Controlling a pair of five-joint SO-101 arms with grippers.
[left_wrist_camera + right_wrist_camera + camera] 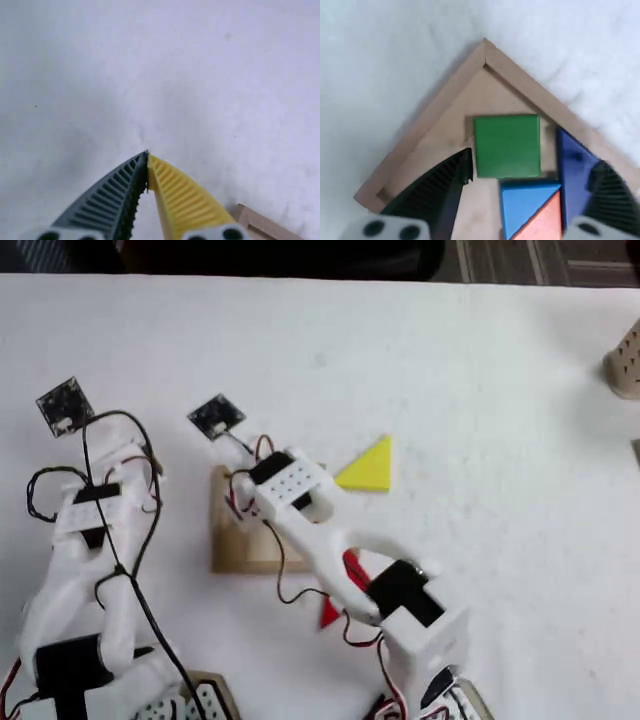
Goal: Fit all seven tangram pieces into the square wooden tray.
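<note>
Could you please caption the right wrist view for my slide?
Right gripper, jaws open, above wooden tray holding green square and blue triangle.

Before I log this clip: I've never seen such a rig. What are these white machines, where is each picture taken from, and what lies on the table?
They are two small robot arms side by side at a white table. The high view looks down from a fixed camera; the other two come from a camera on each arm's wrist. The right gripper hangs over the wooden tray, its fingers open and holding nothing. In the tray lie a green square, a light blue triangle, a dark blue piece and an orange piece. The left gripper is over bare table near a tray corner, fingers shut on nothing. Outside the tray, a yellow triangle lies on the table and a red piece shows partly under the right arm.
</note>
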